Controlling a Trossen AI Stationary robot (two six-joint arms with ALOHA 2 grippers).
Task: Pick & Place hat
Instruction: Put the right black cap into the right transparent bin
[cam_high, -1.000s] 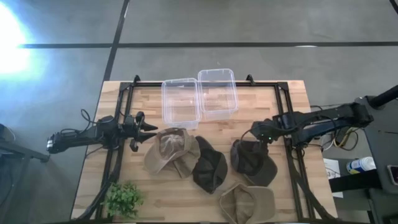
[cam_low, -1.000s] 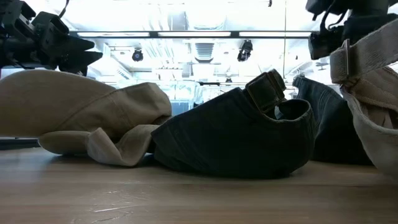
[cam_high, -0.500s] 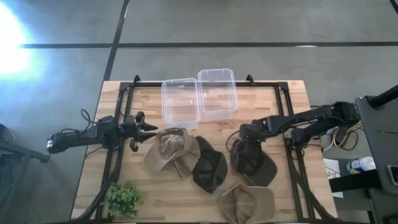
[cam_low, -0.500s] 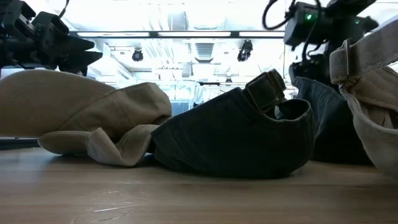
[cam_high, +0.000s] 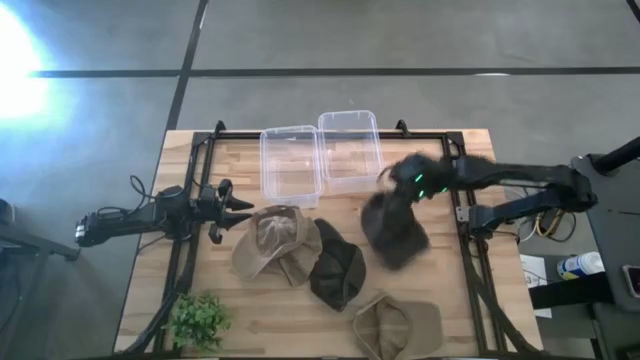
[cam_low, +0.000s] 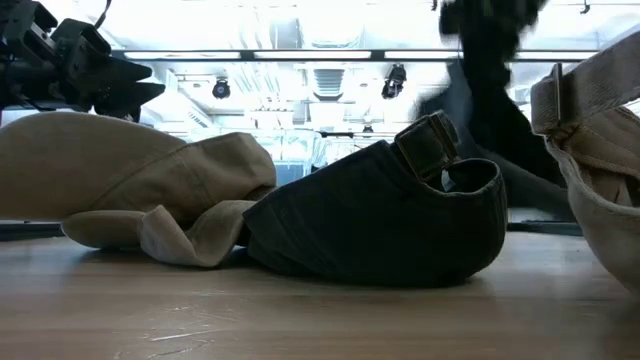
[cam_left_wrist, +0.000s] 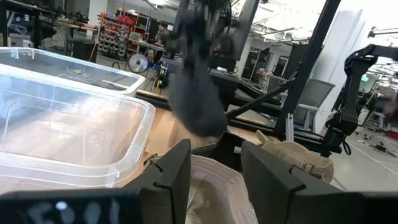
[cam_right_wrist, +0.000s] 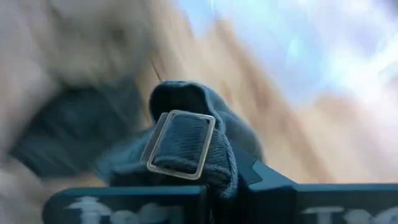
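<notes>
My right gripper (cam_high: 398, 183) is shut on a dark grey hat (cam_high: 392, 228), which hangs above the table's middle right, near two clear plastic bins (cam_high: 320, 158). The same hat (cam_left_wrist: 196, 99) shows in the air in the left wrist view. A tan hat (cam_high: 275, 243), a dark olive hat (cam_high: 337, 272) and a second tan hat (cam_high: 398, 325) lie on the table. My left gripper (cam_high: 238, 207) stands open just left of the first tan hat (cam_left_wrist: 217, 186), touching nothing. My right gripper pinches the dark grey hat's back strap, beside its metal buckle (cam_right_wrist: 181, 144), between its two fingers. The hat (cam_low: 490, 100) hangs below the gripper, lifted clear of the table and of the other hats.
The two bins stand side by side at the table's far middle. A small green plant (cam_high: 198, 320) sits at the near left corner. A black frame (cam_high: 200, 150) runs along the table's sides. Bare wood shows at the right, where the grey hat lay.
My right gripper has gone toward the table's left over the dark grey hat, shut on it, then risen toward the far edge and the bins. The hat, flat on the table before, now hangs lifted clear.
</notes>
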